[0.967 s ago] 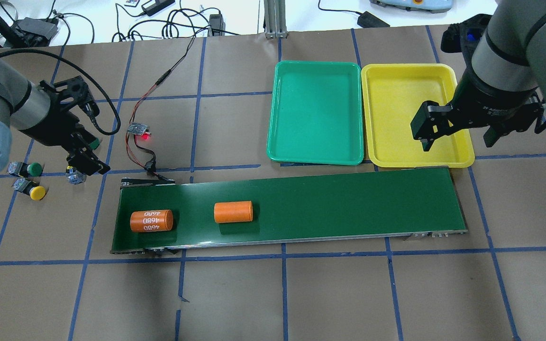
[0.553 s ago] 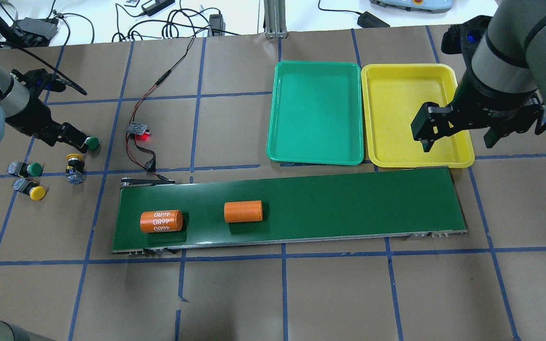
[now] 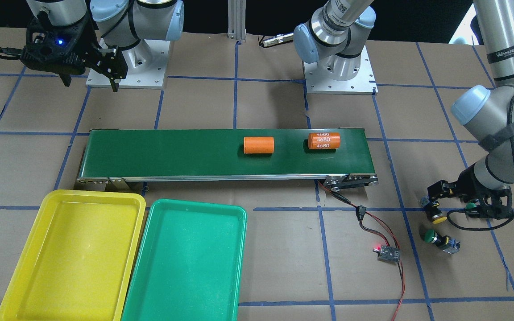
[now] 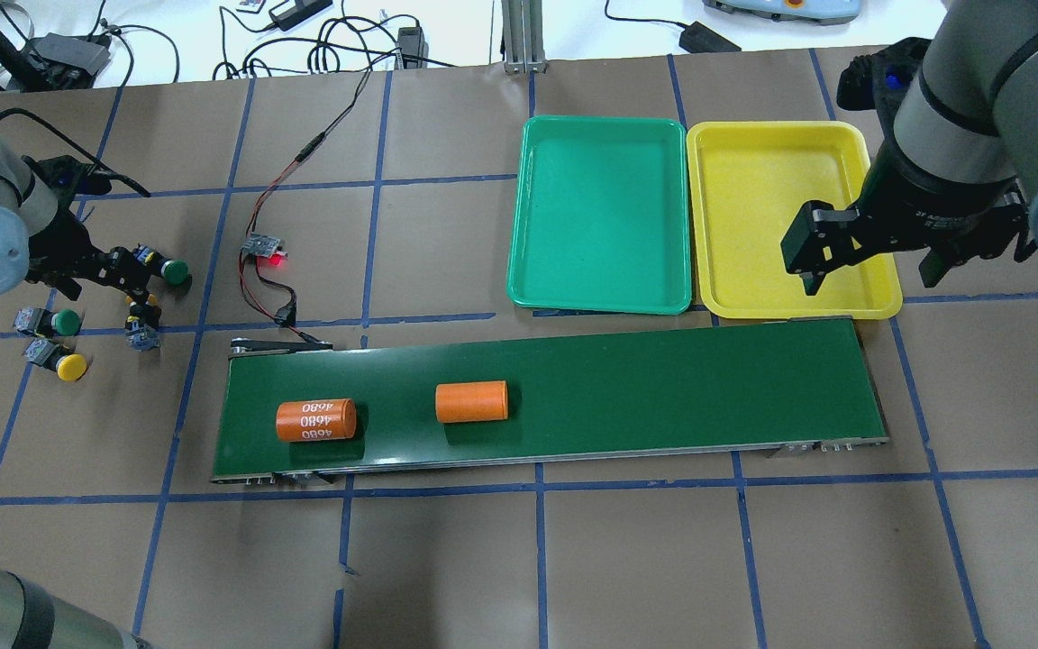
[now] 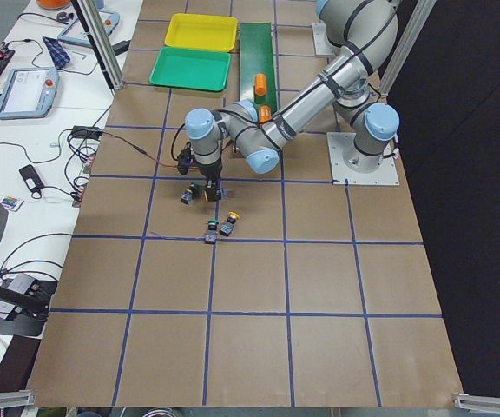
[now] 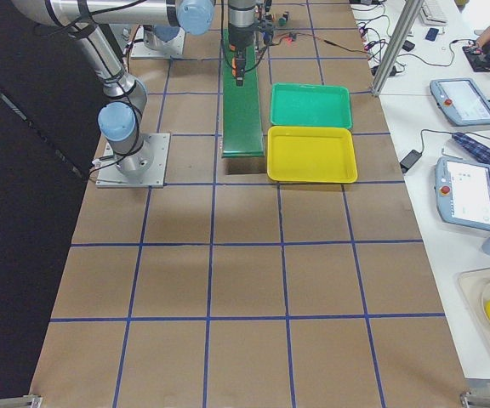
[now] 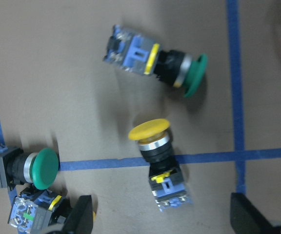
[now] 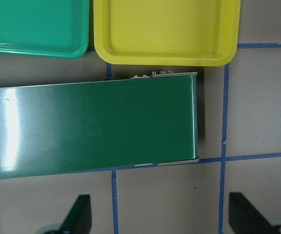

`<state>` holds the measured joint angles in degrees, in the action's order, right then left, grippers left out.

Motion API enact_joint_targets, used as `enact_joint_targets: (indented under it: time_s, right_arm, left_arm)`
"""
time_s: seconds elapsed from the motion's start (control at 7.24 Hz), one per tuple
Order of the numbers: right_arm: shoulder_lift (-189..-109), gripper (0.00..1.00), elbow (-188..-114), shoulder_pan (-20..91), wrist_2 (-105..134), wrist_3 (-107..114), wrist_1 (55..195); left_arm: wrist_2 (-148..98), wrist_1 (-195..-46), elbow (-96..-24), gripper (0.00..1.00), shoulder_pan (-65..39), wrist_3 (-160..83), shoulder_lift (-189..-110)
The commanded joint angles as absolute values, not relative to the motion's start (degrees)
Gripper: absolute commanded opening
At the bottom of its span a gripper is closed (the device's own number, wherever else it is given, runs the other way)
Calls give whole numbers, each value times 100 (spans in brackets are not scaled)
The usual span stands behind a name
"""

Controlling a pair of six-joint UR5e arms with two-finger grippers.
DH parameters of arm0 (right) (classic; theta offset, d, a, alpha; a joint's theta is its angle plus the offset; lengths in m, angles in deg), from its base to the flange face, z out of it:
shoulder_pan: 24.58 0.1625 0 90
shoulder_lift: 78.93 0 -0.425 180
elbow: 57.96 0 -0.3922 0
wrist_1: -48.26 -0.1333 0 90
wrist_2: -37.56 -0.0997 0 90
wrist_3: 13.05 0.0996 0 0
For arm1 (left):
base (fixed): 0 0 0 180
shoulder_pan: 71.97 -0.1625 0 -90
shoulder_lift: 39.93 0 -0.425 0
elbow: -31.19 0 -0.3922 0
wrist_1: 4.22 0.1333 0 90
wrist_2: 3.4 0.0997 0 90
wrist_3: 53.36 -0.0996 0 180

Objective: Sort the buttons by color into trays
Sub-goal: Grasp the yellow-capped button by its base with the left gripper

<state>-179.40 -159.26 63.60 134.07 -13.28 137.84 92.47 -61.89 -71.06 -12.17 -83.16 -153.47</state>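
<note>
Left gripper (image 7: 162,219): jaws spread wide, holding nothing, hovering above the button cluster.
Yellow-capped push-button on black and blue switch body (image 7: 156,156): lying on the brown paper between the open fingers, cap pointing away from the wrist.
Green-capped push-button (image 7: 157,61): beyond the yellow one, on its side, apart from it.
Second green-capped push-button (image 7: 21,168): off to one side of the pincer, beside a fourth button (image 4: 58,359) with a yellow cap.
Step in hand: lining up a first pick, by my judgement; the next move calls for a straight descent and closing on the switch body.
Dark-green conveyor belt (image 4: 573,388): well away, carrying two orange cylinders (image 4: 471,402).
Yellow plastic tray (image 4: 776,216) and green plastic tray (image 4: 600,212): far side, both bare.
Right gripper (image 8: 160,217): open wide, empty, over the belt's end near the yellow tray.
</note>
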Motion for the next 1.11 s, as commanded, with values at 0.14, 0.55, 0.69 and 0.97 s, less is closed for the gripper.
enact_joint_targets:
  time_s: [0.14,0.55,0.69,0.97]
  right_arm:
    - [-18009,100,-16061,6366,13381,-1323,13826]
    - [-18018,100,-16070,6366,13311,-1323,13835]
    - [-18009,100,-16070,6366,13362,-1331,13835]
    - [-18001,100,-16123,6349,13380,-1331,13817]
  left_arm:
    - [9066,-6250,-7252,100,-1237,-7105,-15507]
    - [8756,-6197,-7279,53,-1255,-7190,-15533]
    - [8739,-6197,-7279,38,-1273,-7199,-15542]
    - [8756,-6728,-7165,0,-1186,-7234,-15167]
